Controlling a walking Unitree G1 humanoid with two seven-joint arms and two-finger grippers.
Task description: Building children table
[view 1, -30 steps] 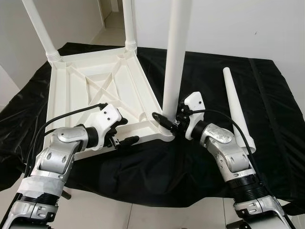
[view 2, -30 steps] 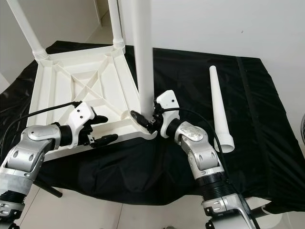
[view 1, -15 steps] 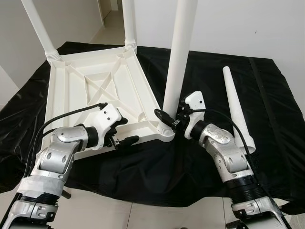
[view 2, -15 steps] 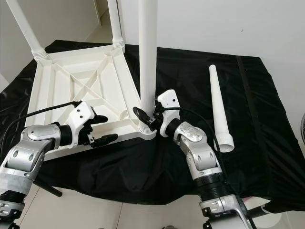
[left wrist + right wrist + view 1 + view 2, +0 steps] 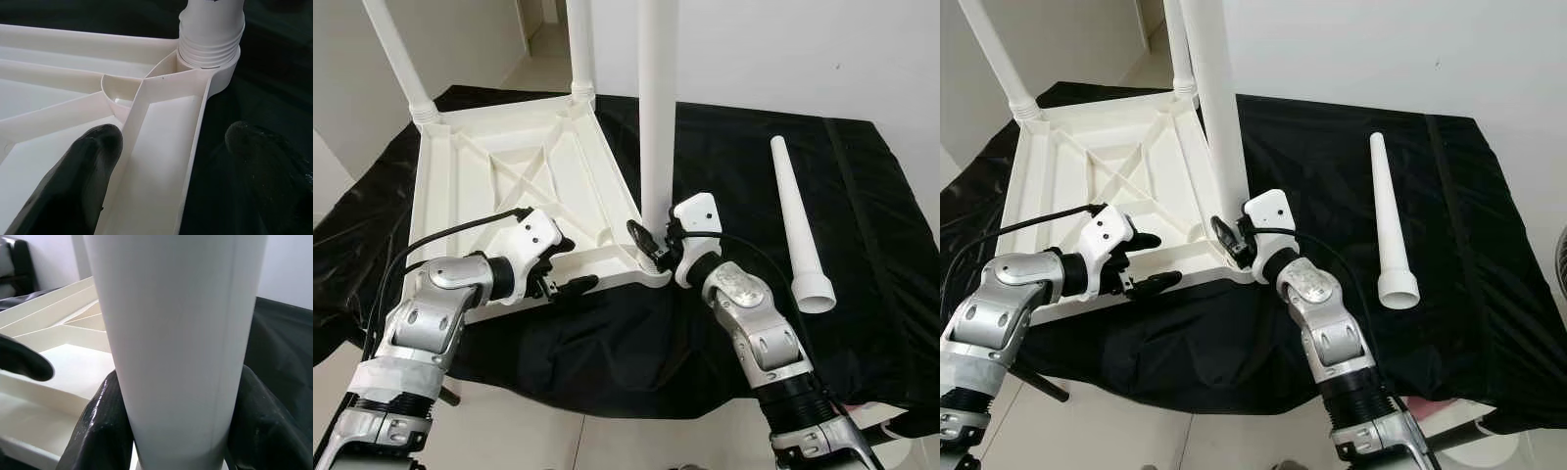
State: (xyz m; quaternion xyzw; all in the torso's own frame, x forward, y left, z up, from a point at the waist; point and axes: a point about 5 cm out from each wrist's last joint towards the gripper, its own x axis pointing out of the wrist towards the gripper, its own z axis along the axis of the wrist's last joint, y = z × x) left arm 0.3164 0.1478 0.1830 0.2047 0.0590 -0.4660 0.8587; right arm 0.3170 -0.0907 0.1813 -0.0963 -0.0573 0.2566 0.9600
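The white children's table top (image 5: 509, 186) lies upside down on a black cloth. Two legs (image 5: 401, 59) (image 5: 579, 49) stand in its far corners. A third white leg (image 5: 657, 117) stands upright in the near right corner socket (image 5: 210, 44). My right gripper (image 5: 651, 245) is shut on this leg just above the socket, and its black fingers (image 5: 102, 431) hug both sides of the leg (image 5: 176, 333). My left gripper (image 5: 563, 264) is open and straddles the near rim (image 5: 161, 161), one finger inside, one outside over the cloth. A fourth leg (image 5: 798, 230) lies loose on the cloth to the right.
The black cloth (image 5: 862, 176) covers a low surface that ends near my body, with pale floor tiles (image 5: 607, 441) below. White walls stand behind, and a doorway opens at the back left.
The third leg leaned to the right at its top and now stands straight up. My right gripper and forearm have shifted left with it. The left gripper has stayed put.
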